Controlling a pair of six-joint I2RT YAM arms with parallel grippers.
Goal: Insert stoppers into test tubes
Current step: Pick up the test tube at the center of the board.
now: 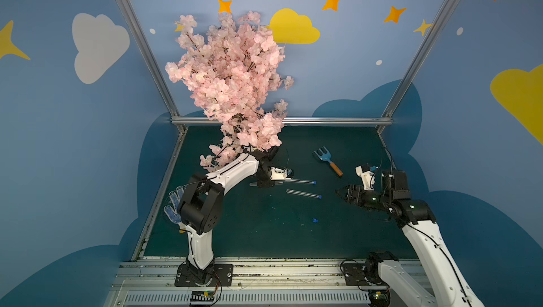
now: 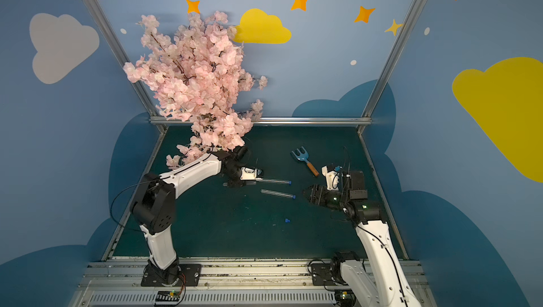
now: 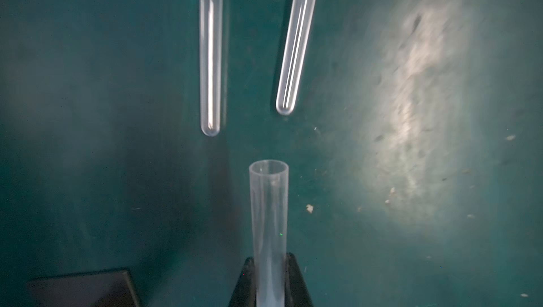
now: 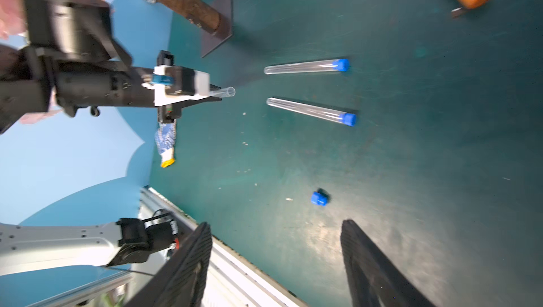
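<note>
Two of three done: far capped tube (image 4: 305, 66) and near capped tube (image 4: 311, 110) lie on the mat (image 1: 264, 232), blue ends to the right. The third tube (image 3: 269, 217) is clamped in the left gripper (image 3: 270, 257), its open mouth facing right towards their rounded ends. It looks just clear of the mat, but the wrist view is too blurred for us to be sure.

The loose stopper (image 4: 319, 198) sits on the mat, nearer than the capped pair and well apart from them. The right gripper (image 4: 276, 226) is empty, fingers apart, right of the tubes.

We read the step as last tube presented, stopper pick next. The right gripper goes near-left and down onto the plug, pinches it, then lines it up with the mouth.

The toy rake (image 1: 326, 158) far right, the glove (image 1: 173, 208) at the left edge and the blossom tree (image 1: 232, 85) far left are all off the path. Risk: the small plug may skid.
</note>
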